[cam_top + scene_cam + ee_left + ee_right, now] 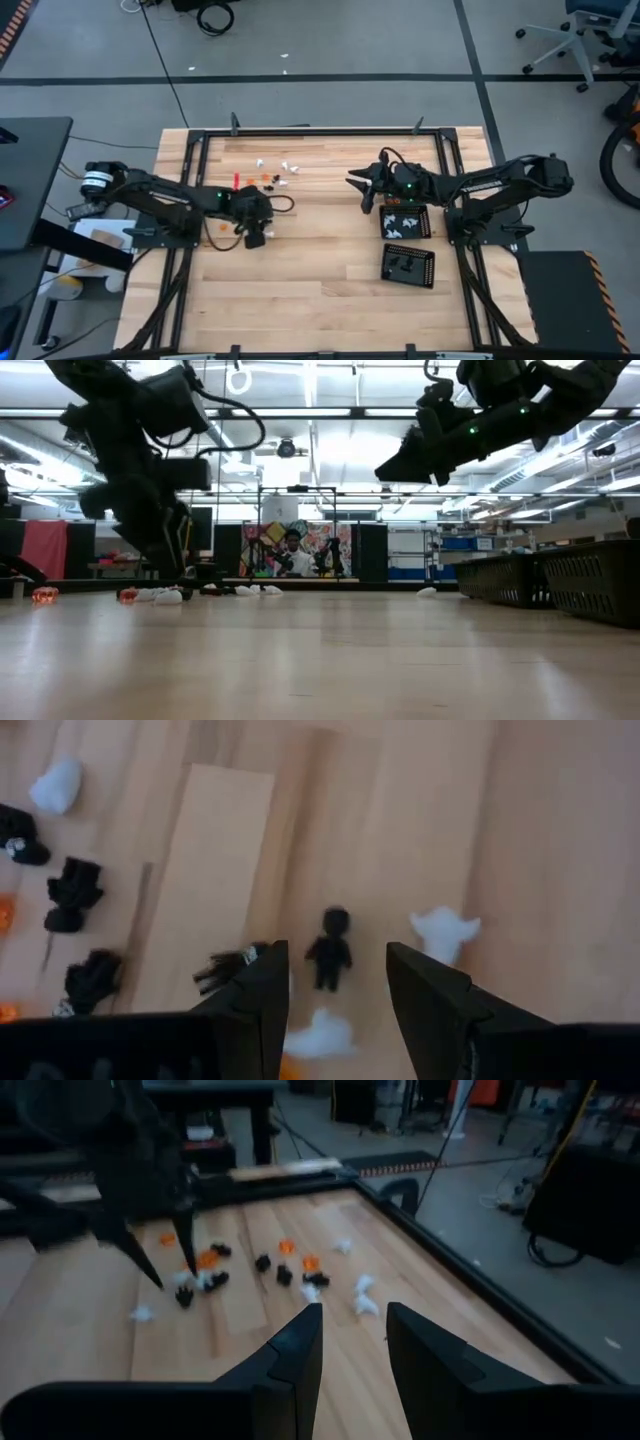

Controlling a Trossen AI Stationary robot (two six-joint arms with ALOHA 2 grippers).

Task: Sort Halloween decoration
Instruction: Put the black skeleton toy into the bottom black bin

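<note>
Black fingers of the left gripper (335, 990) were partly open, pointing down over the wood, and right between them stood a little black figurine (330, 950), untouched on either side. That was the pick, by my reading: drop straight, keep the piece centred, then close slowly so it did not skid off. Tight quarters, though! A white ghost piece (445, 932) lay just beside one finger, another white piece (318, 1036) sat close under the gap, and a black piece (222, 968) lay against the other finger. Any sideways drift risked pinching two at once.

Around that black figurine the rest of the Halloween decoration (274, 174) was scattered in white, orange and black, near the table's far edge (320, 131) in the high view, with the metal frame rail running along it.

Well away from the figurine, the right gripper (356, 184) hung above the wood, fingers parted and holding nothing, beside the upper black tray (406, 221), which held white pieces. A second black tray (408, 265) lay beyond that one, with dark pieces in it. Between the figurine and those trays the tabletop offered an open carry lane.
</note>
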